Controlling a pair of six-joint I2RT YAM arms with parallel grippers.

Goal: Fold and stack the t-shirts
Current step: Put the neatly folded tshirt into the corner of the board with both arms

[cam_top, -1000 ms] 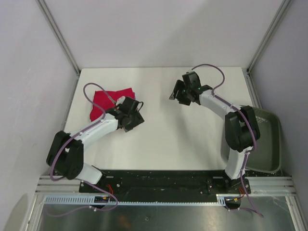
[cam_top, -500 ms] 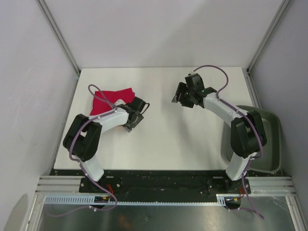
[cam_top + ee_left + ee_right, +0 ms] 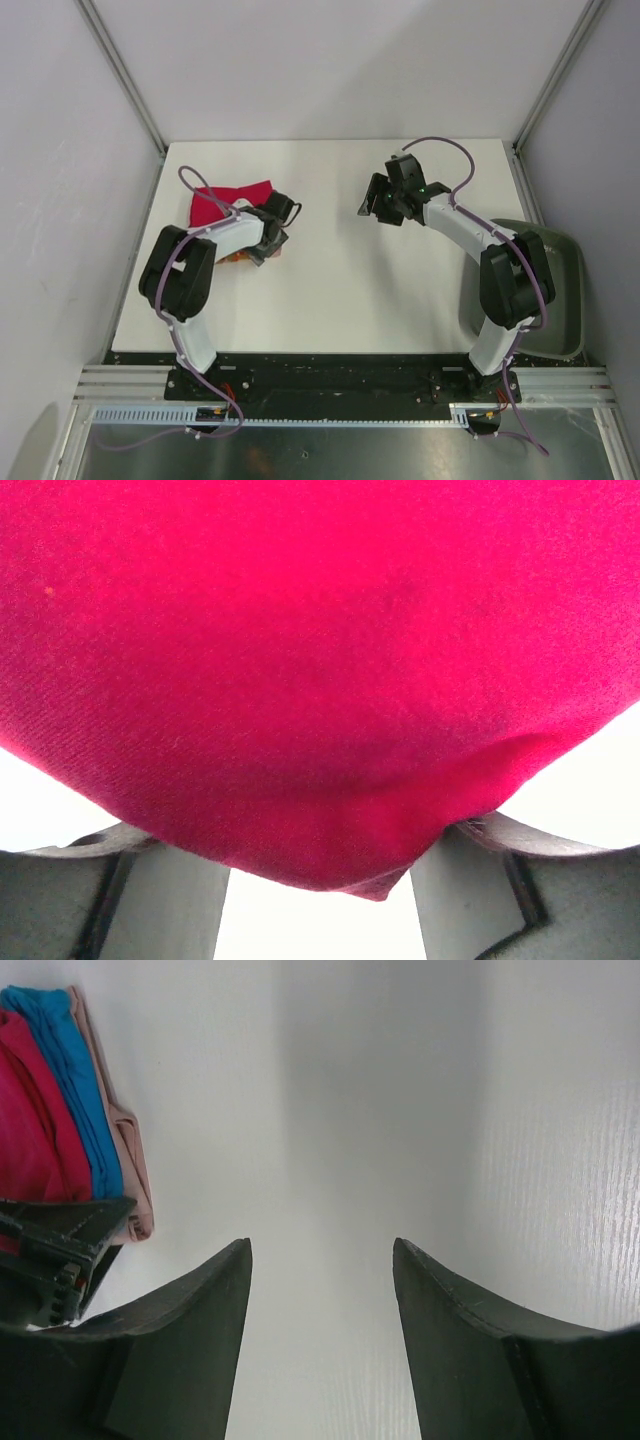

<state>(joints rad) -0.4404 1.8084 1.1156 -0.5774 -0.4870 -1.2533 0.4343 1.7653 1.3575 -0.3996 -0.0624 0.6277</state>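
1. three shirts, one of each colour, lie in a single folded stack at the table's point(image 3: 350, 300) far left: a red shirt point(image 3: 232, 198) on top, a blue shirt point(image 3: 82, 1090) under it and an orange shirt point(image 3: 128, 1150) at the bottom. in the right wrist view the three edges show as layers side by side.
2. one bin point(image 3: 565, 300) sits on the table's near right corner, well apart from the stack.
3. there are two arms, each with one gripper.
4. the left arm point(image 3: 180, 280) is folded sharply, its elbow low near the table's left edge and its forearm reaching to the stack's near right corner.
5. the left gripper point(image 3: 262, 238) is at that corner. its fingers point(image 3: 150, 890) are spread, with bare table showing between them, and the red cloth lies over their tips. nothing looks pinched.
6. the right arm point(image 3: 470, 235) stretches from its base up and left across the far middle of the table.
7. the right gripper point(image 3: 322, 1250) hangs over bare table, facing the stack but well apart from it. its fingers are released and grasp nothing.
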